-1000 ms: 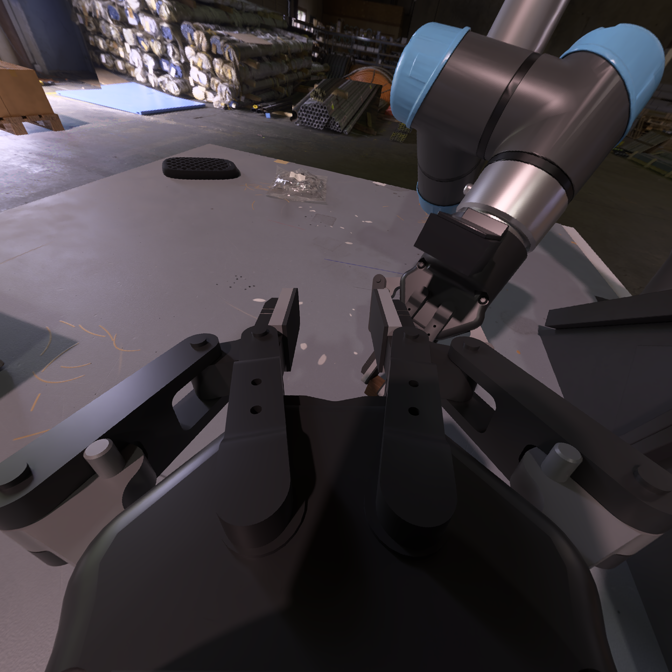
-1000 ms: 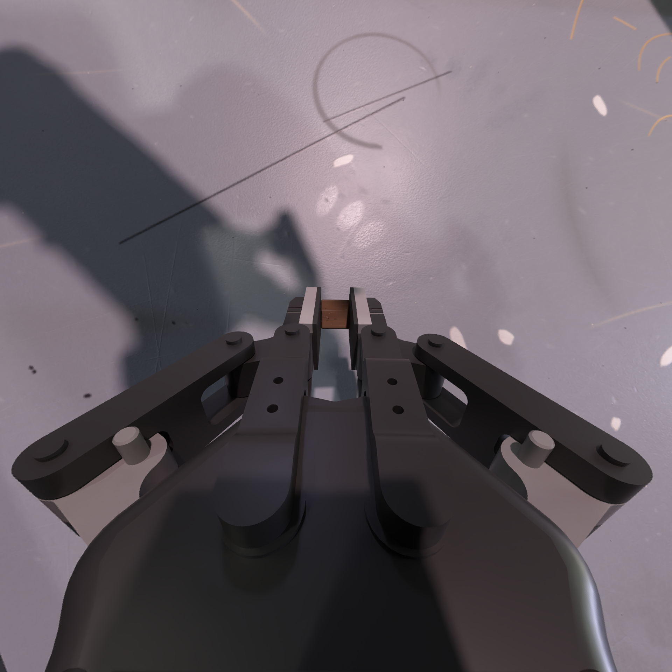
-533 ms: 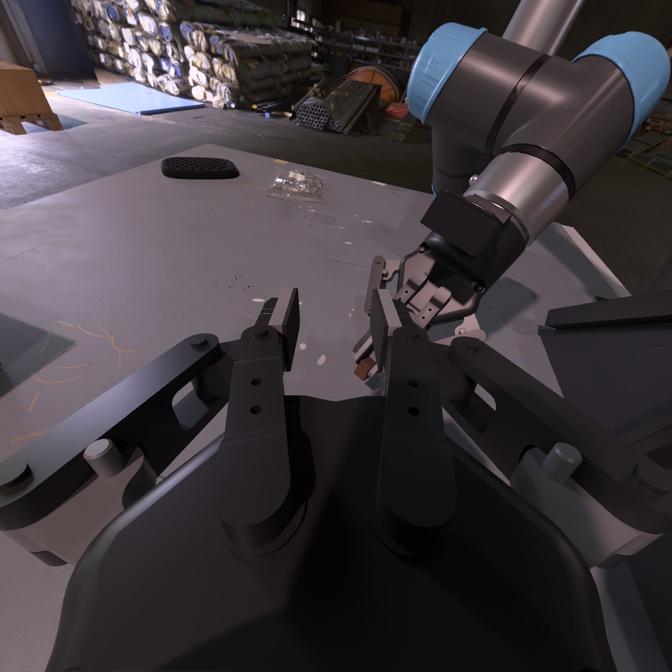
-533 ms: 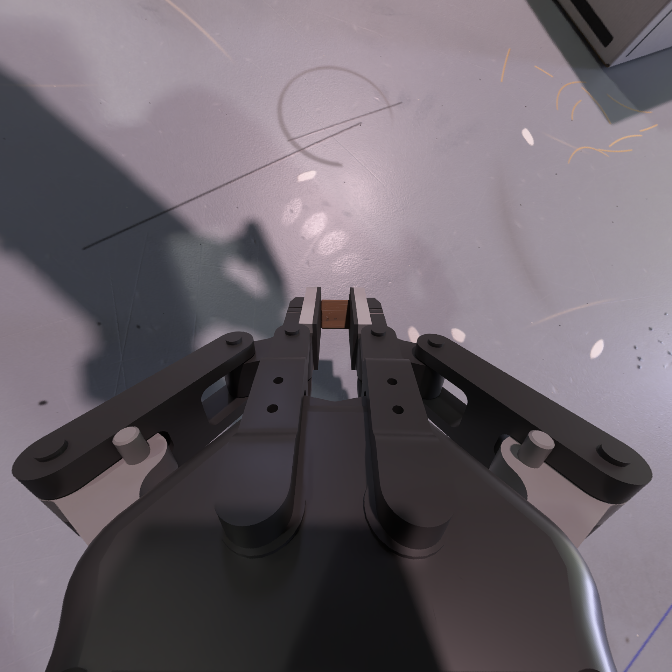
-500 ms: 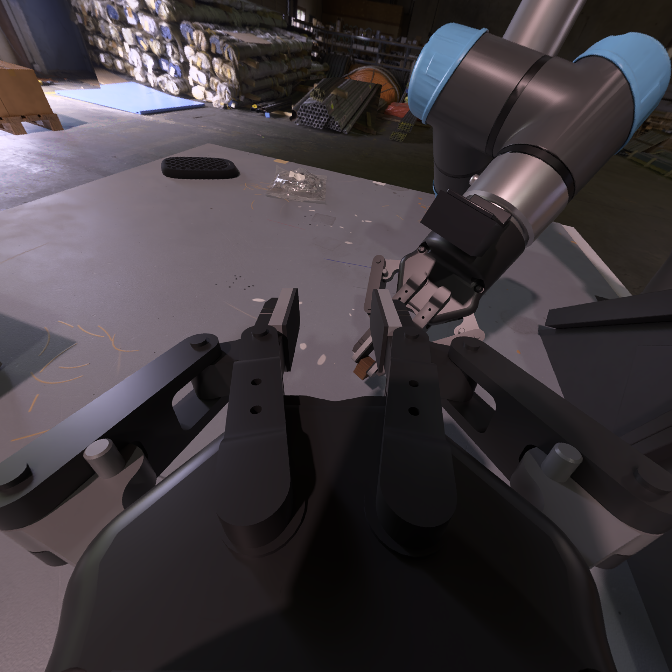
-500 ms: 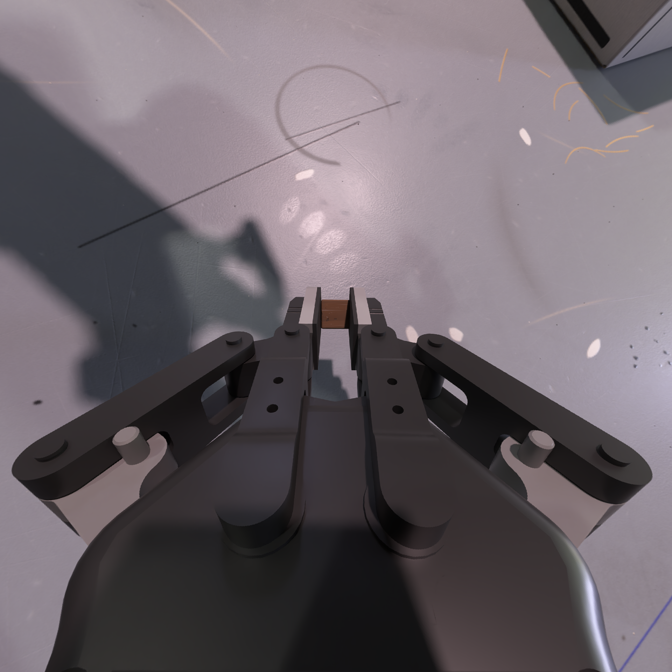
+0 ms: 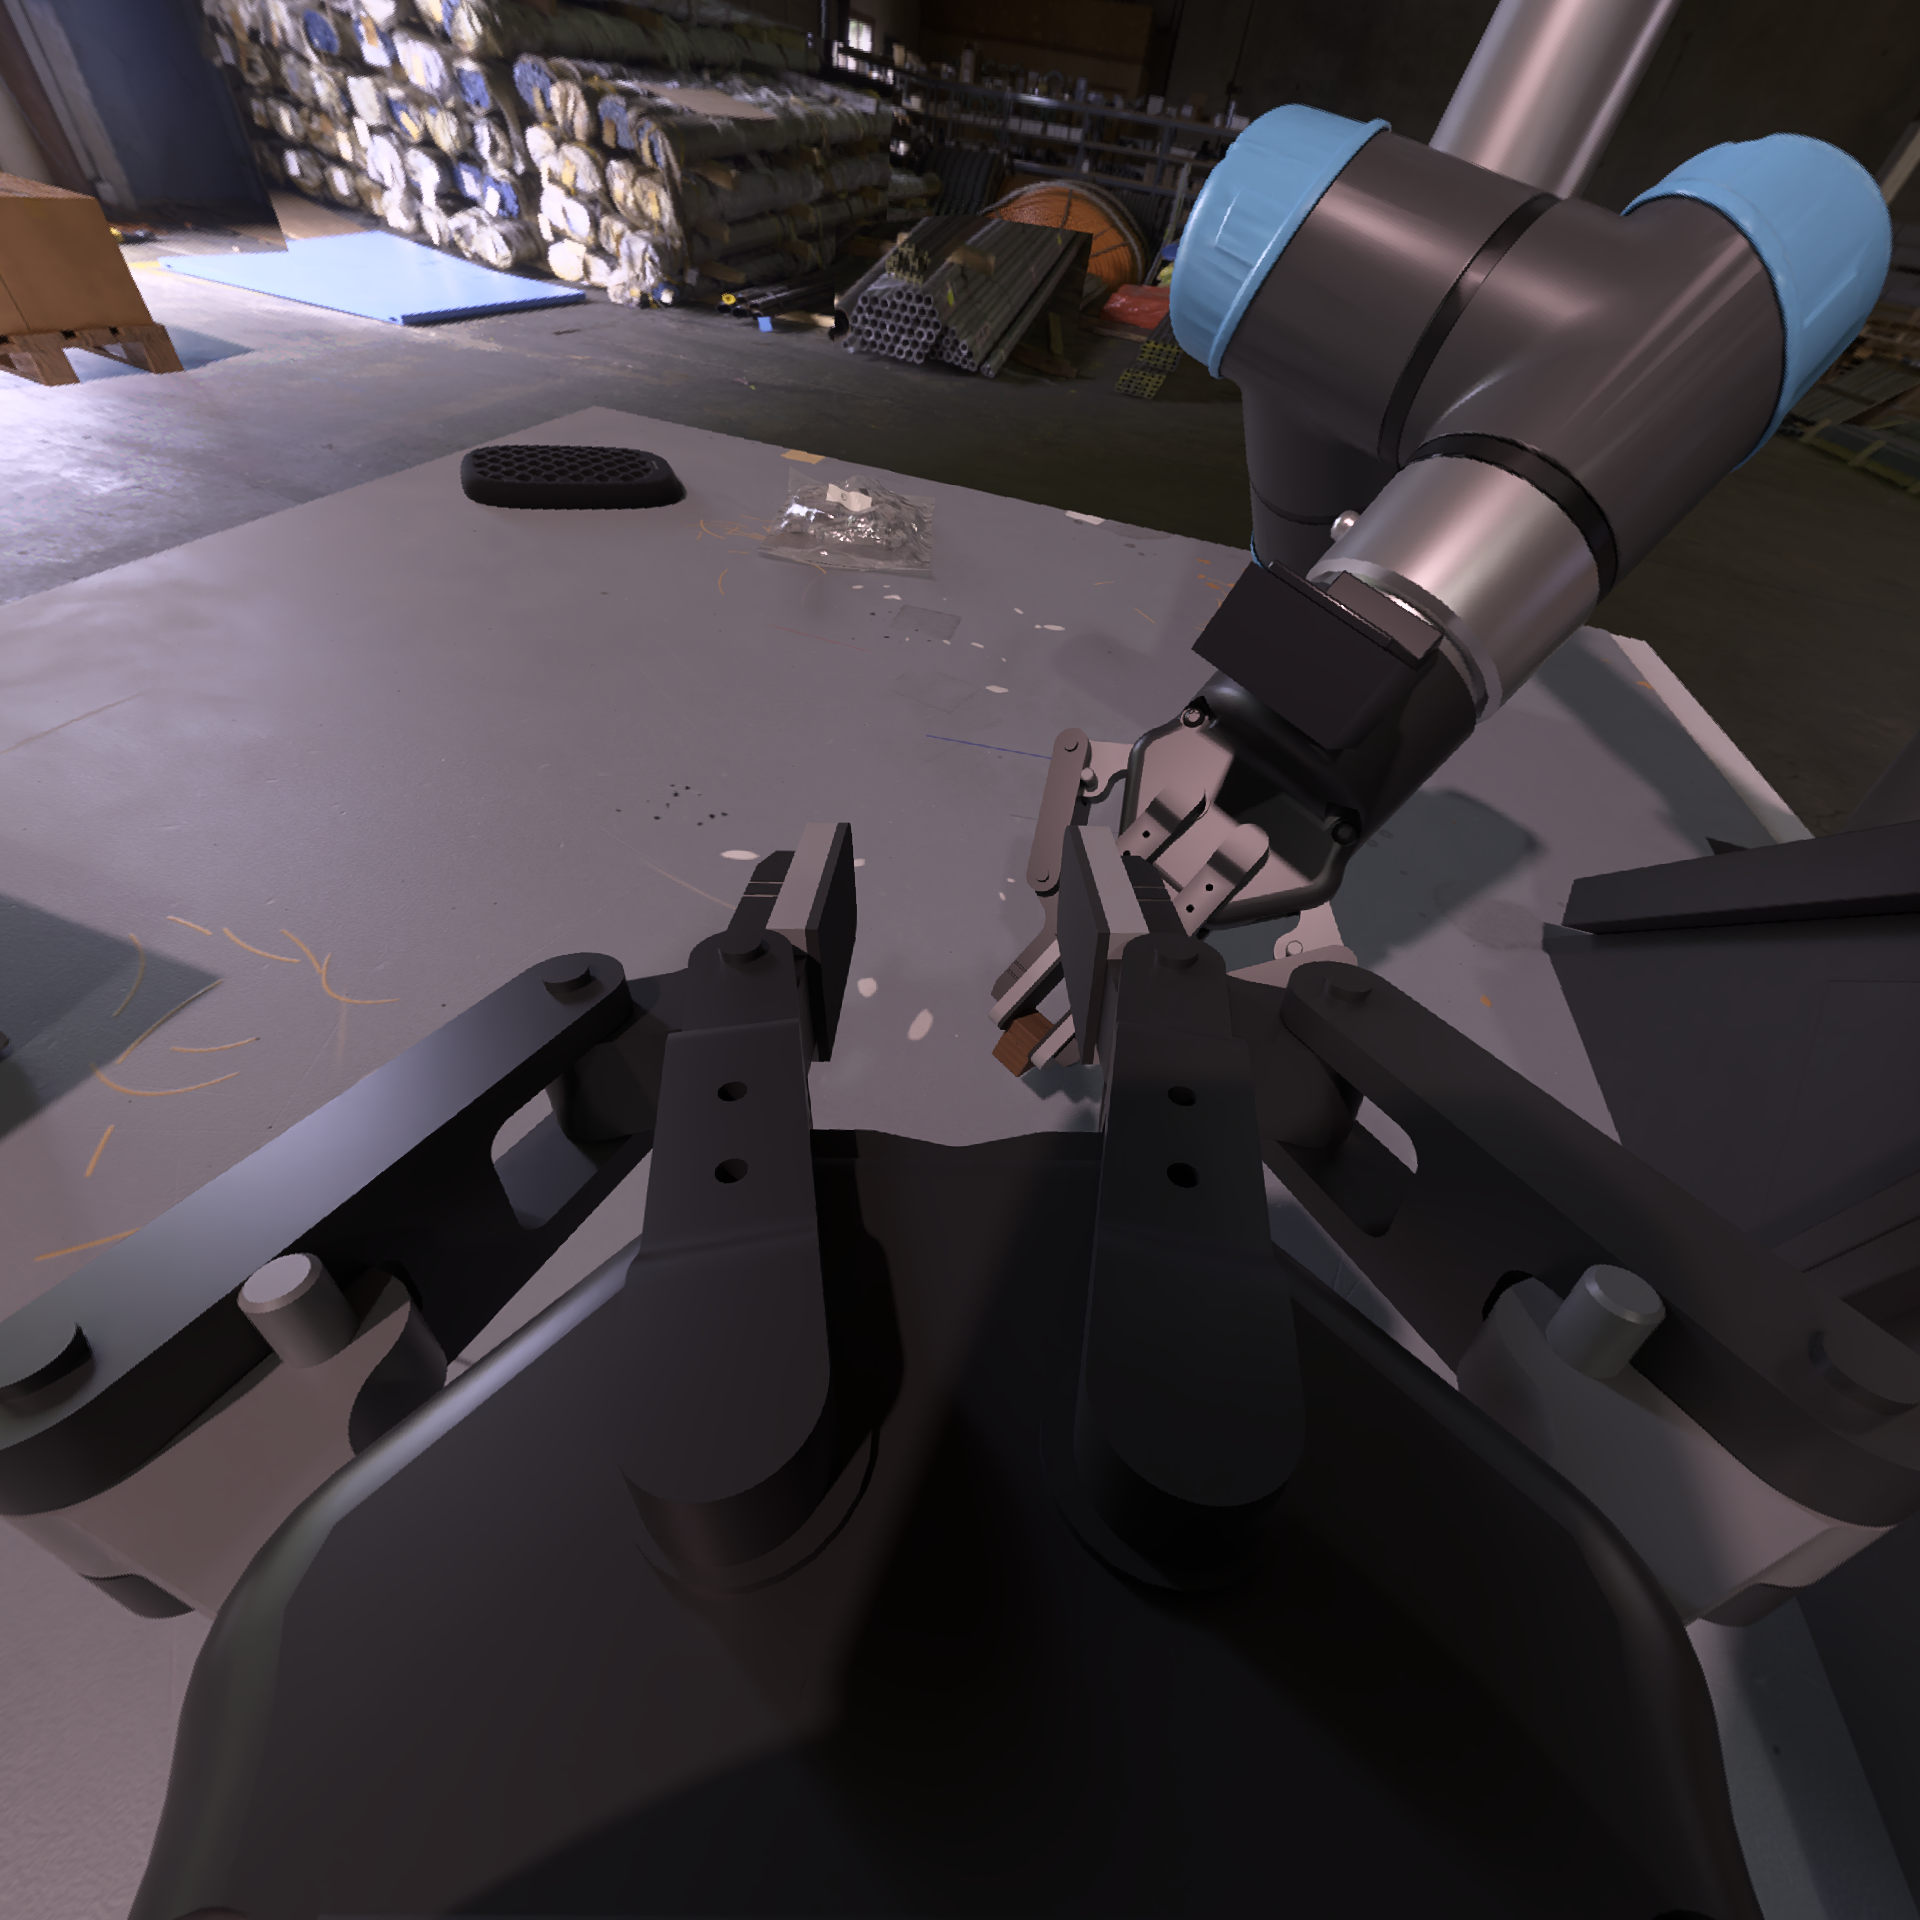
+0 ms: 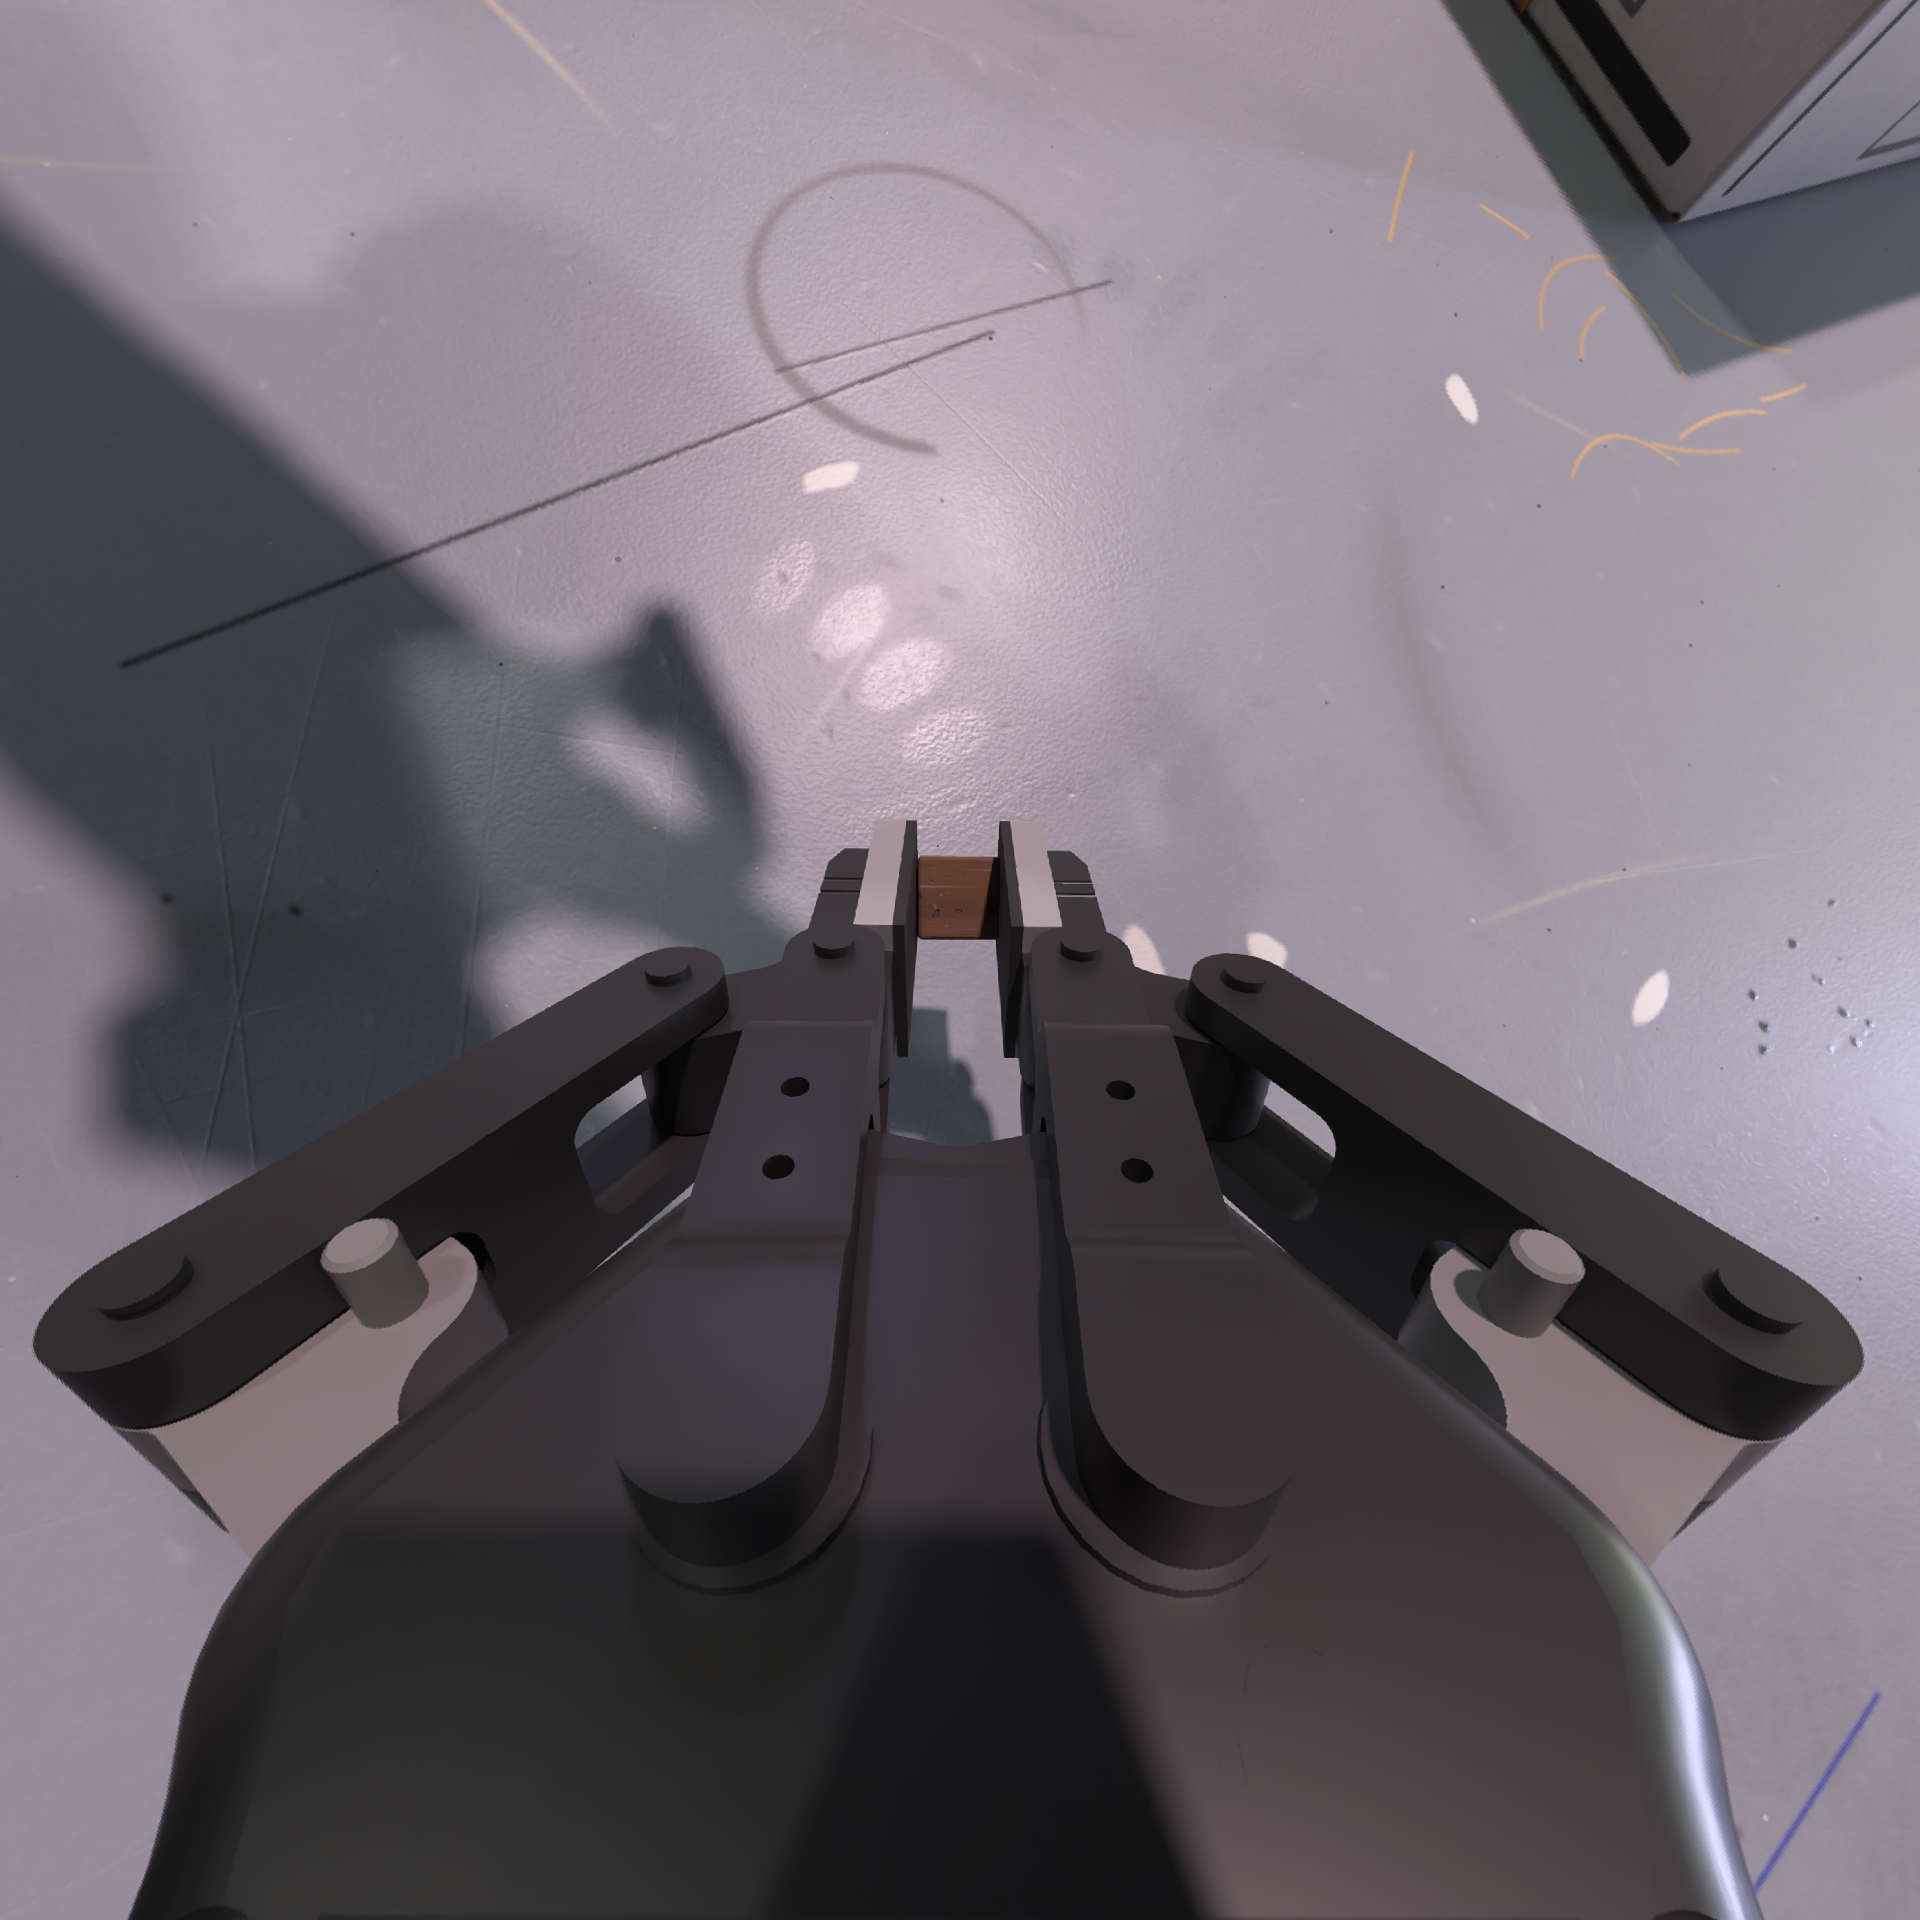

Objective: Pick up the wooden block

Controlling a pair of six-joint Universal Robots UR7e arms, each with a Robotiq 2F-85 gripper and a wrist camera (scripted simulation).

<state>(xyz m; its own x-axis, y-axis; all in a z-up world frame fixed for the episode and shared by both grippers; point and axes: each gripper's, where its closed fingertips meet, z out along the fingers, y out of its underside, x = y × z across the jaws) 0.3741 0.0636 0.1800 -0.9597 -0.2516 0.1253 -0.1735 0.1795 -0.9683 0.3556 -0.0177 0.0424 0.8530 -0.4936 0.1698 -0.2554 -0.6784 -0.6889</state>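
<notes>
Item: wooden block (image 8: 957, 900), small, brown, clamped between the two pads of the right gripper (image 8: 958, 883), whose fingers stand nearly closed with only the block's width between them. The left wrist view shows the same block (image 7: 1021, 1040) at the tips of the right gripper (image 7: 1039, 1023), raised clear of the grey worktop (image 7: 416, 727); the block's shadow falls on the surface below it. Left gripper (image 7: 961, 935): fingers spread wide, nothing between them, held above the worktop with the right gripper's tips just behind its right-hand finger. Worktop: bare grey surface on all sides of the block, marked with scratches, pale spots and a dark arc. Far edge: a black perforated pad (image 7: 571, 480) and a clear plastic bag (image 7: 852, 525), both well apart from the block, with open room between. Right side: the worktop's edge runs close behind the right arm (image 7: 1507, 436). In the right wrist view, a grey box (image 8: 1756, 94) sits at the upper right corner, well apart from the block.
</notes>
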